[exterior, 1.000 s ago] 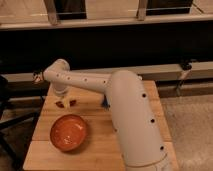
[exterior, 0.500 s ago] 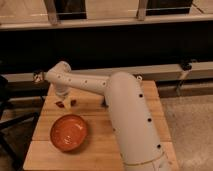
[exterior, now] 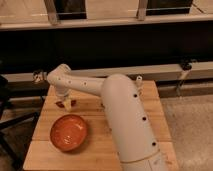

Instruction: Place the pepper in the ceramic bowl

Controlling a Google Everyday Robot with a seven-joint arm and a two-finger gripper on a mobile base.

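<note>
The ceramic bowl [exterior: 69, 132] is wide, shallow and glossy orange-red. It sits on the wooden table [exterior: 125, 150] at the front left and looks empty. My white arm reaches across the table to the far left. My gripper [exterior: 65, 103] points down just behind the bowl, close to the tabletop. A small dark red thing, the pepper [exterior: 72, 103], shows right at the gripper's tip. It is lying on the table, but I cannot tell whether it is gripped.
A small white cup [exterior: 139, 80] stands at the table's back edge on the right. A dark wall and a ledge [exterior: 170, 70] run behind the table. A dark chair-like object [exterior: 7, 115] stands off the table's left edge.
The gripper has come down a little towards the tabletop behind the bowl. The bowl has not moved.
</note>
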